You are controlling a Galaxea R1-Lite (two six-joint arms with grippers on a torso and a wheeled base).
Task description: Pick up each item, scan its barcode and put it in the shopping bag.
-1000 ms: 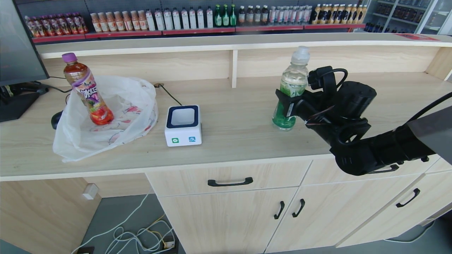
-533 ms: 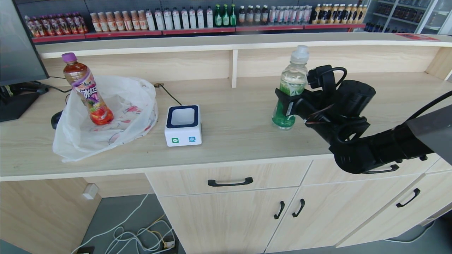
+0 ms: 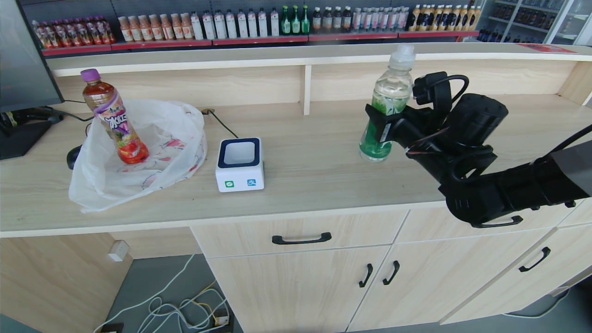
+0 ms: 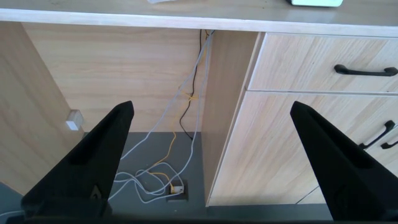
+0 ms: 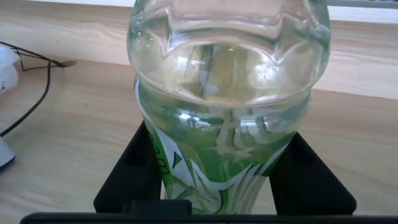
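Between the clamped fingers of the right gripper [image 3: 377,132], lift the bottle [image 3: 391,95] up off the counter.

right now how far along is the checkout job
Looks done: the tea bottle already stands in the shopping bag. In hand: the right gripper has its jaws shut on the green-label bottle, at the right side of the counter. Left to do: show that bottle's barcode to the scanner, then put it in the bag beside the first one.
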